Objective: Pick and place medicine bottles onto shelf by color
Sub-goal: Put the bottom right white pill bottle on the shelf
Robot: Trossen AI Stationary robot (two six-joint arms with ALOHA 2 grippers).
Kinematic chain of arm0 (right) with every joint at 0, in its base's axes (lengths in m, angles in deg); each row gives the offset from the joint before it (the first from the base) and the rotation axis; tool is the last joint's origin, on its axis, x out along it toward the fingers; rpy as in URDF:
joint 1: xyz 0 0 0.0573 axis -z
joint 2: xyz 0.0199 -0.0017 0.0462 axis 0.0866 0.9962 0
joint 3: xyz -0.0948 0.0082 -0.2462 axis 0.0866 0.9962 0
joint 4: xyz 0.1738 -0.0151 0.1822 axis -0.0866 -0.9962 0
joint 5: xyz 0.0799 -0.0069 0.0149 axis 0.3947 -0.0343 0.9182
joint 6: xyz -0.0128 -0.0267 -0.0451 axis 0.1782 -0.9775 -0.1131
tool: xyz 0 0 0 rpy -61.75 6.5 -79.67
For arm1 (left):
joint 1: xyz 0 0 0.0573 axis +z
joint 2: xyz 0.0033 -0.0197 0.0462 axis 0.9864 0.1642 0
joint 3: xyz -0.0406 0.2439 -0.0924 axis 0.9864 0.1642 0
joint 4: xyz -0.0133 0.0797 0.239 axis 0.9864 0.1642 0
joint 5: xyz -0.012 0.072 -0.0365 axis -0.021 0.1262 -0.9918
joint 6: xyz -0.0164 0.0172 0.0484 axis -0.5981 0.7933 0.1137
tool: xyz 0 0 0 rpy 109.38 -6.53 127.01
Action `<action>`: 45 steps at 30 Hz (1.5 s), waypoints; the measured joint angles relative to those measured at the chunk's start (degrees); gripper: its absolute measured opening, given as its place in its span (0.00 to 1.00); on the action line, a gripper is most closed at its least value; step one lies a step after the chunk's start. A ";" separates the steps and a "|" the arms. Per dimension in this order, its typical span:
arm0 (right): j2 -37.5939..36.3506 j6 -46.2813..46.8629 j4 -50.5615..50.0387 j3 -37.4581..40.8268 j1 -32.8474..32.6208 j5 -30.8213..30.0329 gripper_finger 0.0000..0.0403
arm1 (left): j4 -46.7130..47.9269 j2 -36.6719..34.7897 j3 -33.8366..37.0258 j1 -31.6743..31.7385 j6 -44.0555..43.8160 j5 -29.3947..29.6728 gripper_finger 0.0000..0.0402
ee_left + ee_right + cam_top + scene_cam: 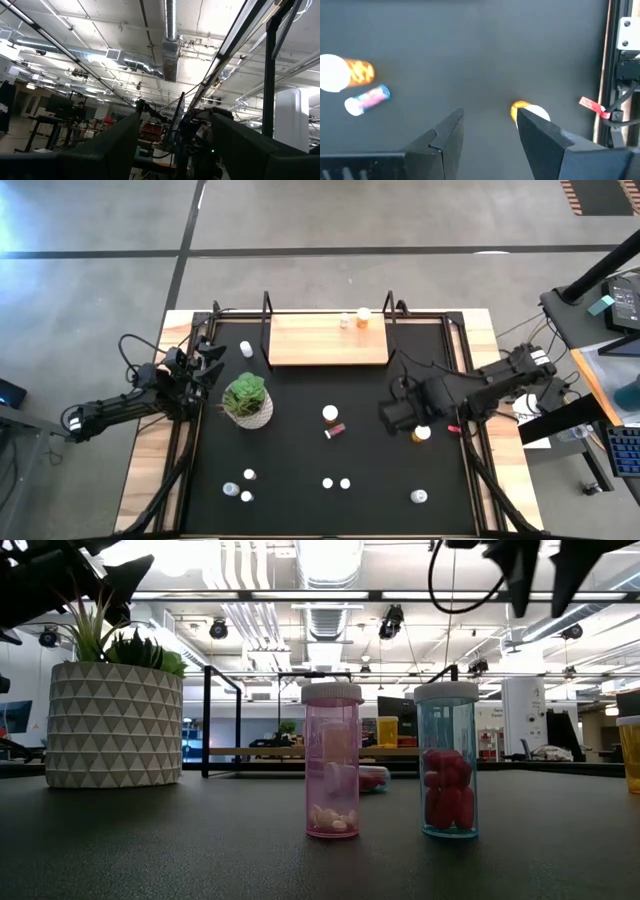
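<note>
Nearest the low camera, a pink-bodied bottle (332, 762) and a blue-bodied bottle of red pills (448, 762) stand upright on the black tabletop (300, 405), unsorted. Farther in, the right claw (395, 416) hovers with fingers parted and holding nothing, just beside a white-capped orange bottle (422, 433), probably its next pick. A fallen red bottle (334, 430) and another orange bottle (330, 414) lie nearby. The potted plant (247, 400) stands clear of this route. The left claw (212, 360) waits open at the tabletop's edge. Farthest, the shelf (328, 340) already carries an orange bottle (363, 315) and a smaller pale one (345, 320) at one end.
</note>
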State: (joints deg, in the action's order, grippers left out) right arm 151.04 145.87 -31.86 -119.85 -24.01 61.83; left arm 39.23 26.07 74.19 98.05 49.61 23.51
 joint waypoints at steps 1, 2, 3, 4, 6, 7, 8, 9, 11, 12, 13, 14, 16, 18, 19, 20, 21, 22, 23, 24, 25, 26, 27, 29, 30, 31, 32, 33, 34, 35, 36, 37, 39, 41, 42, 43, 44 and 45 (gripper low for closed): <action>0.00 0.00 -0.41 0.11 -0.88 0.02 0.43 | -0.02 0.01 -0.01 0.00 0.01 0.01 0.58; 0.00 0.00 -1.07 0.17 -1.66 0.02 0.43 | 0.00 0.00 0.01 0.00 -0.01 0.00 0.58; 0.00 0.04 -1.90 0.20 -2.41 0.10 0.43 | 0.00 0.00 0.01 0.00 -0.01 0.00 0.58; 0.00 0.07 -2.38 0.27 -3.18 0.72 0.43 | -0.02 0.02 0.01 0.00 0.01 0.01 0.58; -0.23 -0.09 -2.39 1.03 -4.68 2.51 0.43 | -0.01 0.00 0.01 0.00 0.00 0.01 0.58; -0.68 0.17 -2.09 1.84 -5.68 3.74 0.43 | -0.02 0.01 0.00 0.00 0.01 0.01 0.58; -1.22 1.17 -2.01 3.04 -6.91 5.12 0.43 | -0.02 0.01 0.00 0.00 0.00 0.00 0.58; -1.84 2.73 -2.23 4.42 -8.19 6.60 0.43 | -0.02 0.02 0.01 0.00 0.01 0.02 0.58; -3.54 6.11 -1.56 7.35 -11.54 9.29 0.42 | 0.00 0.00 -0.01 0.00 0.01 0.00 0.58; -4.45 7.89 -0.10 8.81 -13.55 10.21 0.42 | -0.02 0.02 -0.01 0.00 -0.01 0.02 0.58; -5.33 9.74 1.85 10.13 -15.60 10.55 0.41 | -0.02 0.00 -0.01 0.00 -0.01 0.00 0.58; -6.18 11.34 4.17 11.47 -17.84 10.62 0.41 | 0.00 0.02 -0.01 0.00 -0.01 0.00 0.58; -7.94 14.54 8.69 14.12 -22.02 10.64 0.40 | -0.02 0.01 0.00 0.00 0.01 0.01 0.58; -9.35 17.46 12.34 16.43 -25.62 10.66 0.39 | -0.02 0.02 -0.01 0.00 0.01 0.02 0.58; -9.80 18.87 13.92 17.55 -27.24 10.67 0.38 | -0.02 0.00 0.00 0.00 0.00 0.00 0.58; -9.98 20.28 15.55 18.58 -28.81 10.63 0.37 | 0.00 0.02 -0.01 -0.02 0.01 0.02 0.58; -10.05 21.44 17.13 19.60 -30.18 10.56 0.37 | 0.00 0.00 -0.01 0.00 0.01 0.02 0.58; -10.05 22.42 18.56 20.58 -31.47 10.58 0.37 | -0.02 0.00 0.01 0.00 0.01 0.00 0.58; -9.99 23.14 20.26 21.55 -32.56 10.61 0.36 | 0.00 0.02 -0.01 -0.02 0.01 0.02 0.58; -9.88 23.63 22.04 22.33 -33.37 10.60 0.36 | -0.02 0.02 -0.01 -0.01 -0.01 0.00 0.58; -9.74 23.94 23.77 22.98 -33.97 10.64 0.36 | -0.02 0.01 0.00 0.00 0.00 0.01 0.58; -9.61 23.98 25.37 23.64 -34.39 10.63 0.36 | -0.02 0.01 0.00 0.00 0.01 0.02 0.58; -9.38 23.95 26.79 24.32 -34.60 10.58 0.36 | -0.02 0.01 -0.01 0.00 0.00 0.01 0.58; -8.97 23.12 29.08 25.56 -34.60 10.47 0.36 | -0.01 0.02 0.00 0.00 0.01 0.00 0.58; -8.84 22.57 30.14 26.06 -34.58 10.17 0.36 | -0.02 0.01 0.00 0.00 0.01 0.01 0.58; -8.64 21.80 31.04 26.45 -34.55 10.03 0.36 | -0.01 0.01 0.00 0.00 0.00 0.01 0.58; -8.37 21.07 31.77 26.66 -34.26 10.00 0.36 | 0.00 0.02 0.01 0.00 0.01 0.01 0.58; -7.95 20.10 32.43 26.73 -33.93 10.08 0.36 | -0.02 0.00 -0.01 0.00 0.01 0.00 0.58; -7.39 19.53 33.27 26.73 -33.80 10.01 0.36 | -0.02 0.00 -0.01 0.00 0.01 0.00 0.58; -7.00 18.69 33.96 26.73 -33.75 9.97 0.36 | -0.02 0.02 -0.01 0.00 0.01 0.02 0.58; -6.62 18.23 34.23 26.65 -33.73 9.90 0.36 | -0.02 0.01 0.00 0.00 0.00 0.00 0.58; -6.10 17.63 34.21 26.24 -33.74 9.90 0.36 | -0.02 0.00 -0.01 0.00 -0.01 0.01 0.58; -5.06 16.58 34.57 25.07 -33.83 10.06 0.37 | 0.00 0.02 0.00 0.00 0.01 0.00 0.58; -3.85 15.13 34.42 24.00 -33.83 10.04 0.40 | -0.02 0.02 -0.01 0.00 0.01 0.00 0.58; -3.23 14.28 34.39 23.52 -33.82 10.02 0.42 | 0.00 0.02 0.01 0.00 -0.01 0.00 0.58; -2.61 13.54 34.50 23.09 -33.80 10.00 0.43 | -0.02 0.00 -0.01 0.00 -0.01 0.02 0.58; -2.03 12.77 34.49 22.74 -33.80 9.99 0.45 | -0.04 0.00 0.00 0.00 0.00 0.02 0.58; -1.49 12.24 34.44 22.43 -33.80 10.03 0.47 | -0.01 0.00 -0.01 0.00 0.00 0.00 0.58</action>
State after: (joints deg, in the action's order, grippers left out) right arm 149.54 158.11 2.57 -97.41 -57.81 71.87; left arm 39.23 26.07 74.17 98.05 49.61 23.51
